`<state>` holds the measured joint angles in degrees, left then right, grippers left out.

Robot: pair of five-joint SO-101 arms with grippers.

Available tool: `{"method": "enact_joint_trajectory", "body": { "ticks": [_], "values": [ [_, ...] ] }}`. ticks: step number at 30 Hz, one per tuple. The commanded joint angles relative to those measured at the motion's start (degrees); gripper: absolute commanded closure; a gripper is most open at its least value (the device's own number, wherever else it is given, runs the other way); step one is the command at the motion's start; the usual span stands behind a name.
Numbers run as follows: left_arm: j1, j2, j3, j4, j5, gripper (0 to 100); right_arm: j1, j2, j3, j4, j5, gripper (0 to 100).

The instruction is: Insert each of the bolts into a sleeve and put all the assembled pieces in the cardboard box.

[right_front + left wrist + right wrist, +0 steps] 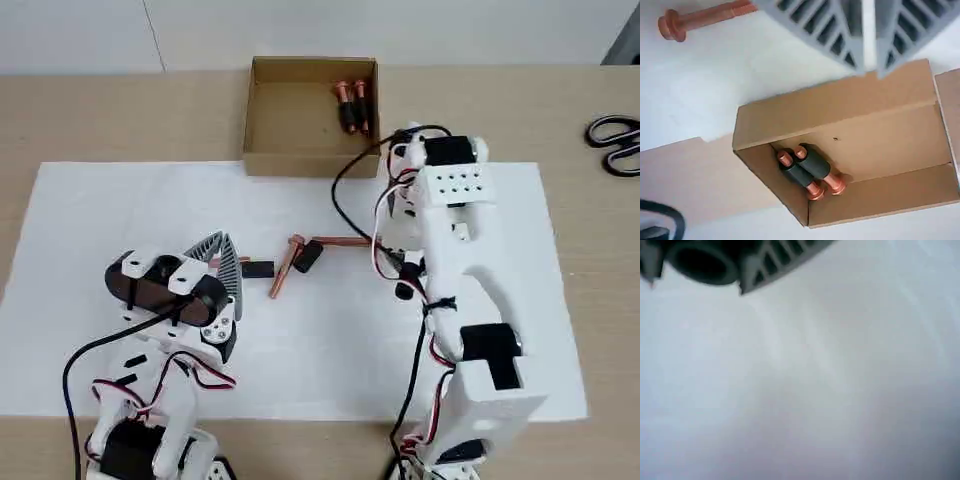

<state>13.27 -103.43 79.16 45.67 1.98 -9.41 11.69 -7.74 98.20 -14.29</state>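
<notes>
The cardboard box [262, 118] stands at the back and holds two bolts in black sleeves [350, 106], which lie side by side in one corner [807, 172]. On the white sheet, a copper bolt [284, 266] lies bare beside a black sleeve [308, 255]. A second bolt [345, 241] has one end at that sleeve. Another black sleeve [258, 268] lies close to my left gripper [228, 262]. The left gripper [869, 67] is shut on nothing, with a bolt [705, 17] beside it. My right gripper [700, 270] hangs low over the sheet, shut on a black sleeve [702, 262] seen end-on.
The white paper sheet [300, 350] covers most of the wooden table. Scissors [615, 140] lie at the far right edge. The right arm [450, 250] stretches over the sheet's right side, its cables looping toward the box.
</notes>
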Motion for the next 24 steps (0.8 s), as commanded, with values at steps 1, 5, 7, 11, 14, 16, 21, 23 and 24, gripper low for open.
{"method": "enact_joint_trajectory", "body": {
  "ticks": [1, 5, 7, 11, 14, 16, 21, 23, 24],
  "values": [
    [0.3, -0.5, -0.3, 0.0, -0.2, 99, -0.8, -2.9, -0.1, -1.8, 4.0, 99.5],
    [0.1, -0.5, -0.3, 0.0, -0.2, 99, -0.8, -2.5, 0.0, -4.1, 7.1, 99.5],
    [0.1, -0.5, -0.3, 0.0, -0.2, 99, -0.4, -0.7, 0.0, -5.3, 8.4, 99.5],
    [0.1, -0.5, -0.3, 0.0, -0.2, 99, -0.2, 5.7, -0.3, -6.8, 11.8, 99.4],
    [0.1, -0.5, -0.3, 0.0, -0.2, 99, -0.2, 9.8, -0.4, -6.8, 12.1, 99.4],
    [0.2, -0.5, -0.3, 0.0, -0.2, 99, -0.2, 10.9, -0.4, -7.0, 12.1, 99.2],
    [0.0, -0.6, -0.3, 0.0, -0.2, 99, -0.2, 10.9, -0.4, -11.8, 12.5, 99.3],
    [-0.1, -0.6, -0.3, 0.0, -0.2, 99, -0.2, 11.3, -0.4, -13.2, 12.6, 99.2],
    [-0.1, -0.6, -0.3, 0.0, -0.2, 99, -0.1, 11.3, -0.4, -13.8, 12.6, 99.1]
  ]
}}
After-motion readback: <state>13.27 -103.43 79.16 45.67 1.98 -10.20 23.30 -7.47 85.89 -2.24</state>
